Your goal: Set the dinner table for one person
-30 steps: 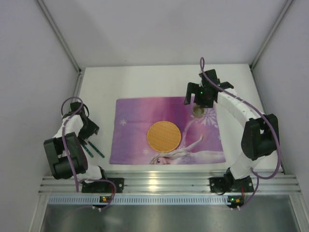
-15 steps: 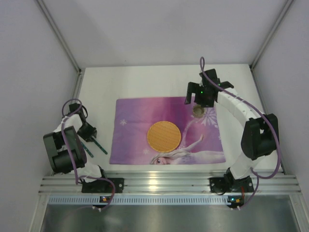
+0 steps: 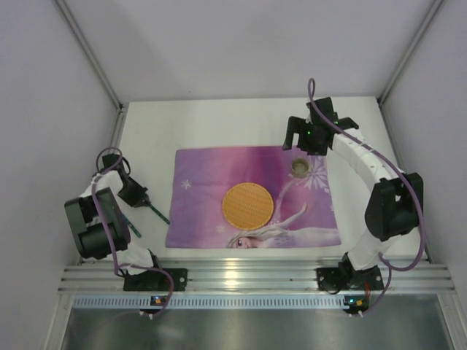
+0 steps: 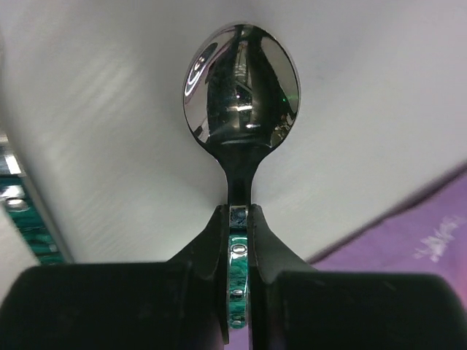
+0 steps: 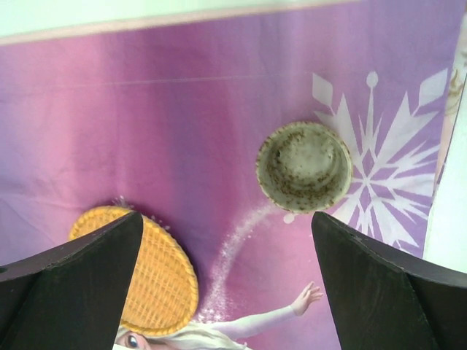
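My left gripper point(image 4: 238, 211) is shut on the green handle of a steel spoon point(image 4: 241, 87), whose bowl sticks out ahead of the fingers over the white dinner table point(image 4: 109, 146). From above, that gripper point(image 3: 136, 195) sits left of the purple placemat point(image 3: 204, 175), with the spoon point(image 3: 157, 212) angled toward the mat's edge. My right gripper point(image 5: 225, 219) hangs open above the placemat point(image 5: 182, 109) with nothing between its fingers. A small speckled cup point(image 5: 304, 166) stands upright ahead of it. An orange woven round plate point(image 5: 157, 270) lies on the mat.
A second green-handled utensil point(image 3: 134, 227) lies on the dinner table point(image 3: 153, 131) near the left arm. The cup point(image 3: 299, 168) stands at the mat's far right and the orange plate point(image 3: 247, 204) near its middle. Grey walls close in on three sides.
My left gripper closed on the spoon and swung it toward the placemat's left edge. My right gripper drew back from the cup toward the far side, still open.
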{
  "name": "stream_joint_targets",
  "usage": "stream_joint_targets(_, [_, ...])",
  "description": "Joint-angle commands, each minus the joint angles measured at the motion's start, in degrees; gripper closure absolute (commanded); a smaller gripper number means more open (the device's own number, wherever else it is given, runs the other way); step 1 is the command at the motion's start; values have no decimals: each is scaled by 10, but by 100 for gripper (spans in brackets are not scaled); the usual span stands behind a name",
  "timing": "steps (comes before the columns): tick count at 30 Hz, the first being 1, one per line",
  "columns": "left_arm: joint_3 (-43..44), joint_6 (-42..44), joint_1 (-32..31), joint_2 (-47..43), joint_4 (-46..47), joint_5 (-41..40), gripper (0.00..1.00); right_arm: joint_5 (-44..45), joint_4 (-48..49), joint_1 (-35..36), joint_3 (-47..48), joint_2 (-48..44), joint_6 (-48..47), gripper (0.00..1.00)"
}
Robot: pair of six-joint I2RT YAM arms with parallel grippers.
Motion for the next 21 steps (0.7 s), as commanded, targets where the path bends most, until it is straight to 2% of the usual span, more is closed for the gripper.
stream_joint_targets(1, [26,-15,-2,-33,55,143,100,-5,4,16,65,-35,3,0])
stream_joint_targets(4, [60,-44,-10,-46,64,197,100,-16,4,62,90,-35,22,0])
stream_joint_targets(7, [93,-64,-36,-45,68,212,100,-35,13,114,100,-23,70,0])
stream_joint_targets(10, [113,-81,-74,-38,92,239,100,-77,61,162,79,-12,128,0])
stream_joint_targets(12, [134,-92,-113,-26,112,261,100,-120,116,180,44,-1,173,0])
stream_joint_targets(15, [182,-87,-182,-3,106,248,100,-174,203,214,-12,14,227,0])
stream_joint_targets(17, [202,-87,-231,7,104,240,100,-182,227,239,-18,23,234,0])
stream_joint_targets(21, [235,-101,-282,27,101,232,100,-200,246,263,-6,49,230,2])
